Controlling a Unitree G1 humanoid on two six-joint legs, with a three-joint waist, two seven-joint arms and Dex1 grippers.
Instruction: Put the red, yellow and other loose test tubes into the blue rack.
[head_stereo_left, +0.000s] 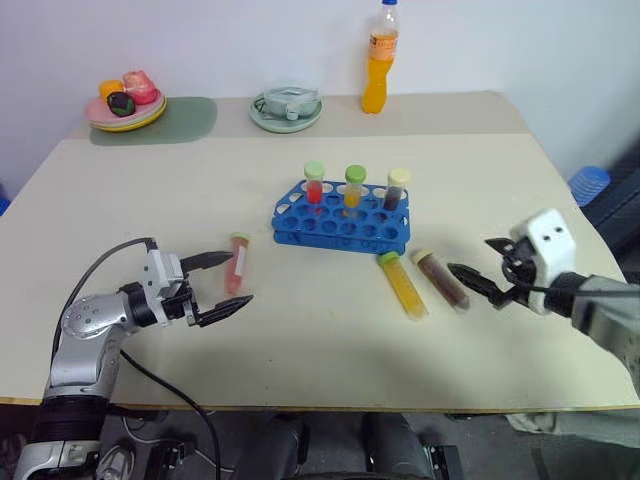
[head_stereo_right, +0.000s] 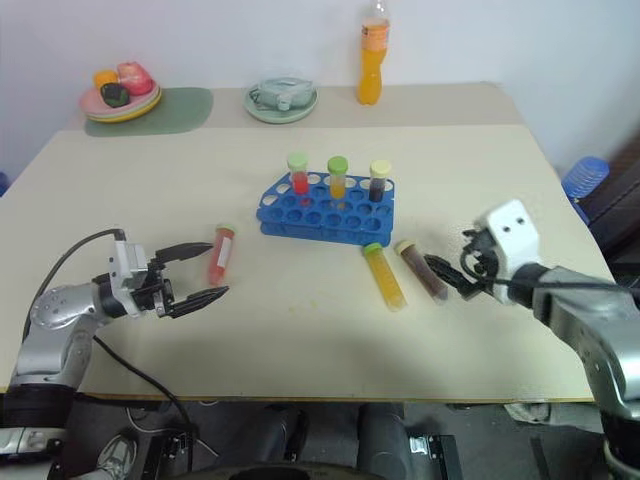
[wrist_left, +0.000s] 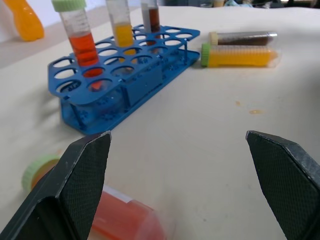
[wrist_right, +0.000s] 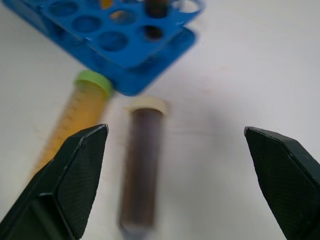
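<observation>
Tubes are lying loose: red tube at the blue rack's 8 o'clock, yellow tube and brown tube at 5 o'clock. Left gripper and right gripper are gaping wide, empty, lining up to grasp; 3 tubes are standing racked.

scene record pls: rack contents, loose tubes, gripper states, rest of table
rack: blue rack, mid-table
in rack: three upright tubes, red, orange, dark
loose: red tube lying by left gripper; yellow tube and brown tube lying side by side in front of rack
left gripper: open, empty
right gripper: open, empty, facing brown tube
far edge: fruit plate, green dish, orange bottle
</observation>
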